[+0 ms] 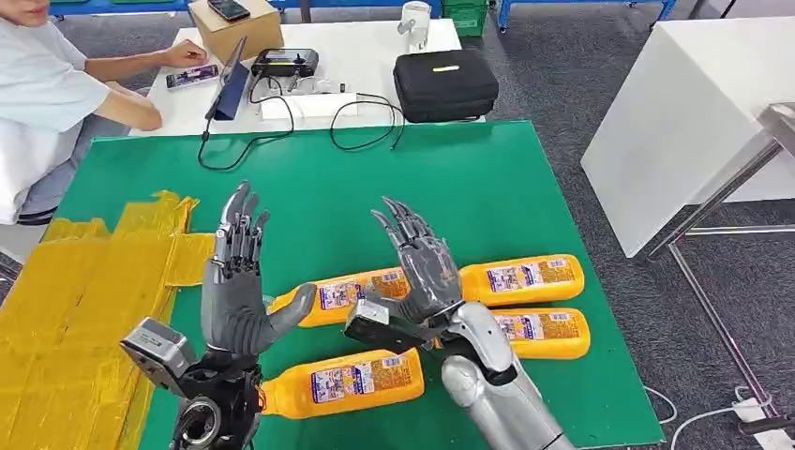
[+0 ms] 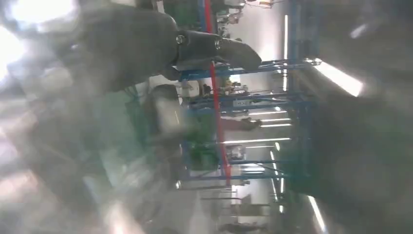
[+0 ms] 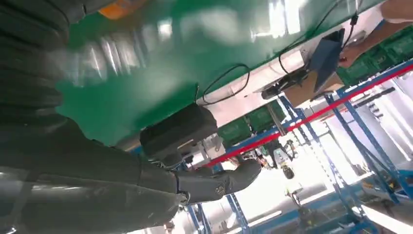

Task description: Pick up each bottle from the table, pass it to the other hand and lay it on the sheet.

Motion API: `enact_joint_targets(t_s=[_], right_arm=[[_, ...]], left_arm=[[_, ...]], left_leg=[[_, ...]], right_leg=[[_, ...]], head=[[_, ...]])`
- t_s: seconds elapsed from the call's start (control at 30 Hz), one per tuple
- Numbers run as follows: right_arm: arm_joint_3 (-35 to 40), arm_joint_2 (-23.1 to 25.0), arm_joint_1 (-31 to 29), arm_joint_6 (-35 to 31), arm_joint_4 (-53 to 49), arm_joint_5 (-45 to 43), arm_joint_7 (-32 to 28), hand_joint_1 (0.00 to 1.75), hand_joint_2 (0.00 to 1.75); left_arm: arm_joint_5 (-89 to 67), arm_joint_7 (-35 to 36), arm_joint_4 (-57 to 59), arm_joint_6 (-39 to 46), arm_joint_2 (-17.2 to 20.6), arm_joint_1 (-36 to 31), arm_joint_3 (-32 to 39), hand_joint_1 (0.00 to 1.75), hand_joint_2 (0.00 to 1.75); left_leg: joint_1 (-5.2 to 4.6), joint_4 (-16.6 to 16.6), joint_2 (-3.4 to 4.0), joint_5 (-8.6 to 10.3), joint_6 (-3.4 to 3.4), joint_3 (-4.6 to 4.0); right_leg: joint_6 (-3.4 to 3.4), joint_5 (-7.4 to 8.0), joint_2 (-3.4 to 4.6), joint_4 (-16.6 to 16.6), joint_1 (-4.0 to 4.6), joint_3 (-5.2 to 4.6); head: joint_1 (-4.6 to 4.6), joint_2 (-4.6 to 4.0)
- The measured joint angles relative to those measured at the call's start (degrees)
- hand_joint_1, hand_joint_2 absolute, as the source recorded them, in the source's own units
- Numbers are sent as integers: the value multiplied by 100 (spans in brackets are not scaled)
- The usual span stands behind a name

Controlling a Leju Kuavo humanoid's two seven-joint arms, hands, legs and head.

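Evidently barely begun: four yellow bottles (image 1: pixel 342 382) lying on their sides on the green desk (image 1: pixel 469 178), none yet on the crinkled yellow sheet (image 1: pixel 75 300) off to the left. Smooth, glossy, elongated plastic bodies with printed paper labels, set on a flat matte cover beside rumpled, taped-down foil-like sheeting. Raised just above the bottles, palms facing each other, left hand (image 1: pixel 234 281) and right hand (image 1: pixel 422 267), grey metal-and-plastic fingers spread apart and holding nothing.
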Motion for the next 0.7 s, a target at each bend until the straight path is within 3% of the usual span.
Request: enact_joint_targets(t_s=[0.1,0.2,0.3,0.7], right_arm=[[-129,37,119,-273,-175,-304,-224,0,175],[-347,159,506,-370,-921,-1776,-1017,0,175],[-531,260,855,-40,-1774,-2952,-1349,0,175],[-803,358,1342,122,-2798,-3099,-1423,0,175]], left_arm=[[-26,-2,26,-15,-9,1,0,0,175],[-83,-33,66,90,-17,21,7,0,175],[-92,-50,85,197,-17,71,15,0,175],[-101,-55,109,221,-35,109,74,0,175]], left_leg=[[0,1,0,1,0,1],[0,1,-4,0,0,-3],[0,0,-5,-4,-3,-5],[0,-1,-4,-2,-4,-6]], right_leg=[[0,0,-1,0,0,1],[0,0,-3,0,0,0],[0,-1,-3,0,0,-5],[0,0,-3,0,0,-6]], head=[[2,0],[0,0],[0,0],[0,0]])
